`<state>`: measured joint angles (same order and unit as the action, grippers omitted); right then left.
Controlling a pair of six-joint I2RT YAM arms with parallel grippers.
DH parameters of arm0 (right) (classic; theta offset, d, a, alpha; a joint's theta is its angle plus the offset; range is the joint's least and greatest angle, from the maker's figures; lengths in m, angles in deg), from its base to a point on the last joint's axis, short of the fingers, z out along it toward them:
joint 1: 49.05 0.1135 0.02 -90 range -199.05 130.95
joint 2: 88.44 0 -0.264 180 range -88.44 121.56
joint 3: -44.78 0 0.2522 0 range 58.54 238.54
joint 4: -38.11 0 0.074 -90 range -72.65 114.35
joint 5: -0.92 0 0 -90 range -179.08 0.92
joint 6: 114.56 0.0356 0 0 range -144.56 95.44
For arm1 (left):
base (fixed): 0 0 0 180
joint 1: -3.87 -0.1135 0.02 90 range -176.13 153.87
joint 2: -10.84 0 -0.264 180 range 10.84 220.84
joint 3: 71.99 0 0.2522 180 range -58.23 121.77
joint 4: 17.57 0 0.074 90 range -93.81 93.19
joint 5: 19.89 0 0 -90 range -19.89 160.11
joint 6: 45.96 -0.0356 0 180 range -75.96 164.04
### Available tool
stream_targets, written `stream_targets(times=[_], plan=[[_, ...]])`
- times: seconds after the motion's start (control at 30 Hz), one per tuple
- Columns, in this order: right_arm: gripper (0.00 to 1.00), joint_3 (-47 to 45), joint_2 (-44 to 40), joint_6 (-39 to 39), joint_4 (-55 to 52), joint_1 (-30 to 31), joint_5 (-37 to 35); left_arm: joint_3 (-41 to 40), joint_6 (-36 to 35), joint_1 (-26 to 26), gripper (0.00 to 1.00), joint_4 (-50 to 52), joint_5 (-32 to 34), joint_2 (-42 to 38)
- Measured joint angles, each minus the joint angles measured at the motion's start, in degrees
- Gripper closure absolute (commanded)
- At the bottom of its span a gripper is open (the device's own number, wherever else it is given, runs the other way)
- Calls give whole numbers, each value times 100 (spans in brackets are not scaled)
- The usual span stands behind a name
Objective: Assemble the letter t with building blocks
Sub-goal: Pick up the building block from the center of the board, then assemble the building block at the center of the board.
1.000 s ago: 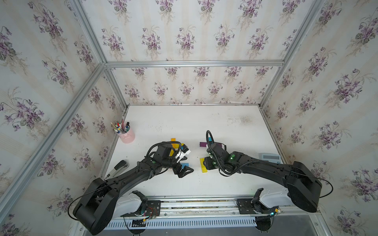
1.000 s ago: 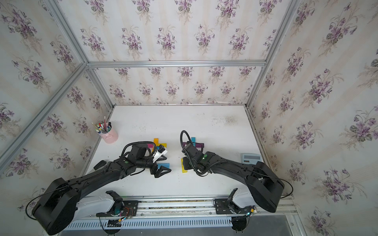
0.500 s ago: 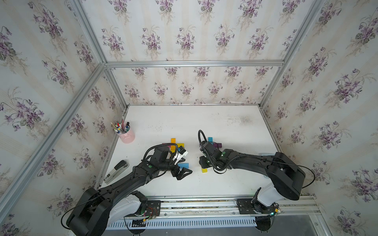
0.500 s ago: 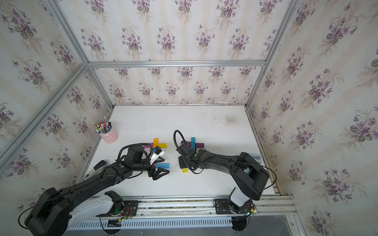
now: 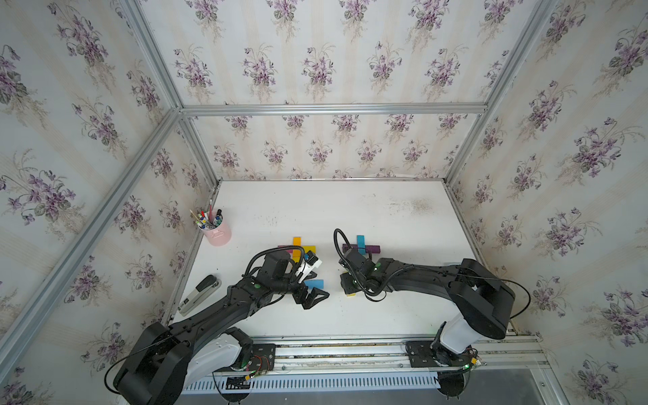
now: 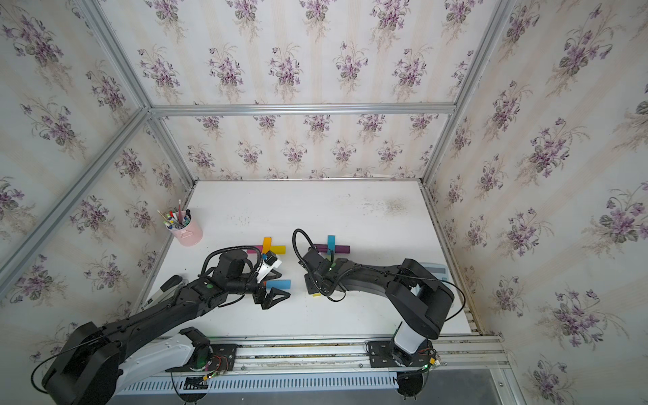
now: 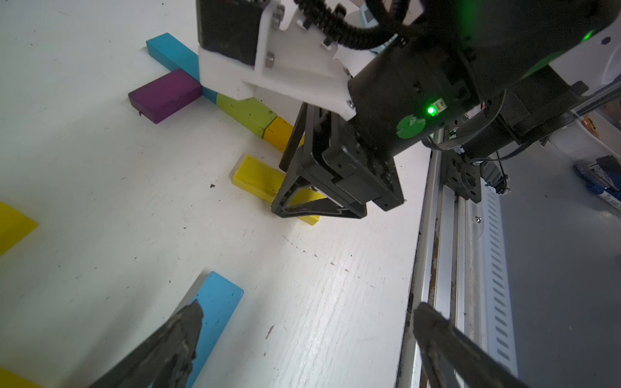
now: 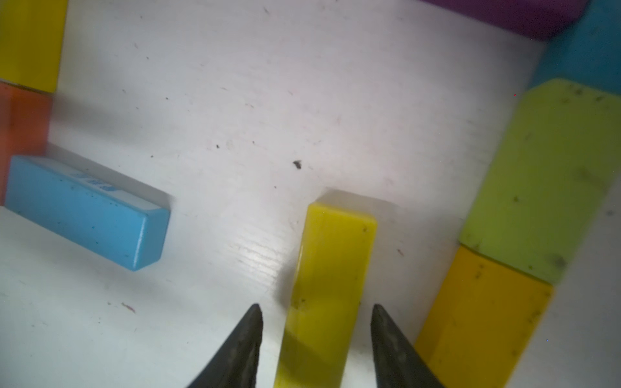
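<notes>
Two crosses of building blocks lie mid-table. One has an orange stem (image 5: 297,242) with pink and yellow arms. The other is a teal stem (image 7: 171,53) with a purple bar (image 7: 164,95), a lime block (image 7: 247,114) and an orange-yellow block (image 8: 480,319). My right gripper (image 8: 316,307) is open and straddles a loose yellow block (image 8: 332,268) lying flat, with a gap on each side. My left gripper (image 7: 307,312) is wide open and holds nothing. One of its fingertips (image 7: 188,322) is over the edge of a blue block (image 7: 218,302).
A pink cup (image 5: 217,229) of pens stands at the left wall. A stapler (image 5: 200,294) lies at the table's left edge and a grey device (image 6: 434,271) at its right edge. The metal rail (image 5: 350,347) runs along the near edge.
The right gripper has come down over the yellow block, now lying flat between slightly wider jaws. The left gripper drifted a little nearer, still open.
</notes>
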<state>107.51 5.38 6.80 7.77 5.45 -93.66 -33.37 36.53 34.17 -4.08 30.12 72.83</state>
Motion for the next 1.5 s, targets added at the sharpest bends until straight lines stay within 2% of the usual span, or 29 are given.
stream_targets(times=[0.47,0.63,0.7,0.73,1.0,1.17,1.37,1.5], plan=[[59,260,358,37,-42,144,-358,-48,-2,0,0,-2,0,-81],[73,299,439,85,-13,168,-505,-59,-2,0,0,-2,0,-85],[84,299,448,125,0,168,-529,-59,-2,0,0,-2,0,-81],[85,302,448,125,4,168,-540,-59,-2,0,0,-2,0,-81],[87,400,435,66,-55,166,-426,-87,-2,0,0,-7,11,-142],[86,459,31,-229,-203,157,-444,-96,-2,0,0,-11,13,-192],[83,374,-702,-1169,-330,22,-756,-76,-26,0,0,-13,4,-188],[83,271,-1276,-1845,-538,-396,-852,109,-114,0,0,-22,-7,-52]])
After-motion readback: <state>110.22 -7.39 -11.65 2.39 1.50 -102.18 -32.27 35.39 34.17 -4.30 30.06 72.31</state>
